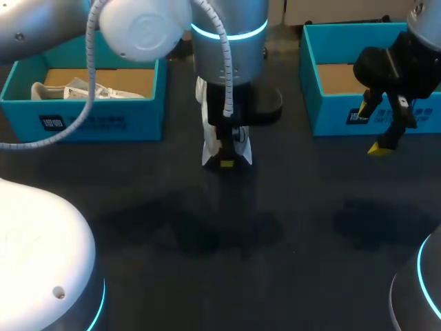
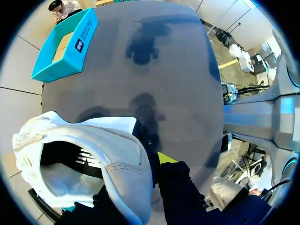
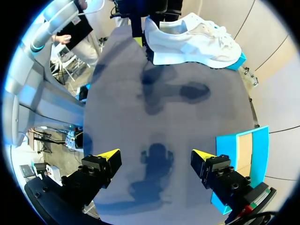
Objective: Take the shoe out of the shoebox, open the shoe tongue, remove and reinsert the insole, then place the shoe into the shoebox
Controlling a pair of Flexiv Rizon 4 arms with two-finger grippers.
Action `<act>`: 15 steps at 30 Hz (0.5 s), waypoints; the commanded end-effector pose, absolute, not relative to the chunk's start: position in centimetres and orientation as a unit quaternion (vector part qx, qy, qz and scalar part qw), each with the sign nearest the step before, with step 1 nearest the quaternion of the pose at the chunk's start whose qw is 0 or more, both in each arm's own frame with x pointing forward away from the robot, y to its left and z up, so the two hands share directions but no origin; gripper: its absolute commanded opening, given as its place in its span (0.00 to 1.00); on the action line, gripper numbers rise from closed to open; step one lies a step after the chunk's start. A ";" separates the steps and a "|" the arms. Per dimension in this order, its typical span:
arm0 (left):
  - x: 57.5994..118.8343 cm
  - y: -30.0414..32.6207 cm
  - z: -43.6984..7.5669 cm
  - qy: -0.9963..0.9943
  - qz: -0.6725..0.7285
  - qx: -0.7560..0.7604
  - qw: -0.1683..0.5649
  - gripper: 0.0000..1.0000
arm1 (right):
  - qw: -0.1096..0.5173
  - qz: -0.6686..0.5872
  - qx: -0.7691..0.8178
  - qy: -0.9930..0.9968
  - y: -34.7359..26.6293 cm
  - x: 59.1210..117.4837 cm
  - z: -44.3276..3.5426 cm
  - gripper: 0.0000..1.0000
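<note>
Though half-hidden, the shoe (image 2: pixel 119 157) sits clamped in left tool (image 1: pixel 226 162); right tool (image 3: pixel 155 156) gapes.

Lighting is overhead, even and moderate: the dark table (image 1: pixel 310 289) carries soft, diffuse shadows (the most distinct lies under the right gripper (image 3: pixel 155 155)), while the white shoe (image 3: pixel 192 37) shows bright without glare.

Head view: left arm (image 1: pixel 227 34) covers most of the shoe (image 1: pixel 207 148); only white slivers show. Right shoebox (image 1: pixel 331 114), at the counter's (image 1: pixel 207 227) far right corner, is cut off. Left wrist view: shoe's heel wall hides one tip of the left pincer (image 2: pixel 138 180).
</note>
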State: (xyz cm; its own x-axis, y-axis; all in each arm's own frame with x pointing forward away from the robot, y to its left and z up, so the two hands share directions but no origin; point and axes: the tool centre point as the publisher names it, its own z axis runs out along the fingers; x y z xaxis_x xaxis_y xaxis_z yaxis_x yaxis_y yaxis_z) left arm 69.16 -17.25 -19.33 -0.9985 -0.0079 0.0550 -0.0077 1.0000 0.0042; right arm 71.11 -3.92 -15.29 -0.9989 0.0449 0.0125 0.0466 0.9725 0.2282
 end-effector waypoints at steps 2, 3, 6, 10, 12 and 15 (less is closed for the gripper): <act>69.2 -17.1 -19.2 -1.000 -0.001 0.004 0.027 0.00 | 0.005 -0.113 -0.024 -0.993 -3.8 71.3 -15.3 1.00; 69.2 -17.1 -19.2 -1.000 -0.001 0.004 0.027 0.00 | 0.005 -0.113 -0.024 -0.993 -3.8 71.3 -15.3 1.00; 69.2 -17.1 -19.2 -1.000 -0.001 0.004 0.027 0.00 | 0.005 -0.113 -0.024 -0.993 -3.8 71.3 -15.3 1.00; 69.2 -17.1 -19.2 -1.000 -0.001 0.004 0.027 0.00 | 0.005 -0.113 -0.024 -0.993 -3.8 71.3 -15.3 1.00; 69.2 -17.1 -19.2 -1.000 -0.001 0.004 0.027 0.00 | 0.005 -0.113 -0.024 -0.993 -3.8 71.3 -15.3 1.00; 69.3 -16.7 -18.9 -1.000 0.001 0.004 0.028 0.00 | 0.005 -0.113 -0.024 -0.993 -3.8 71.3 -15.3 1.00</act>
State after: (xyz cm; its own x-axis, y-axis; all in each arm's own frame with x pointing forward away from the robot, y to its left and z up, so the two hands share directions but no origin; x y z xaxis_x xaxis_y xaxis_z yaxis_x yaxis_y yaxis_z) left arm 69.18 -17.24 -19.33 -0.9984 -0.0080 0.0552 -0.0078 1.0000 0.0038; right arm 71.11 -3.93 -15.29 -0.9989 0.0450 0.0125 0.0467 0.9725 0.2282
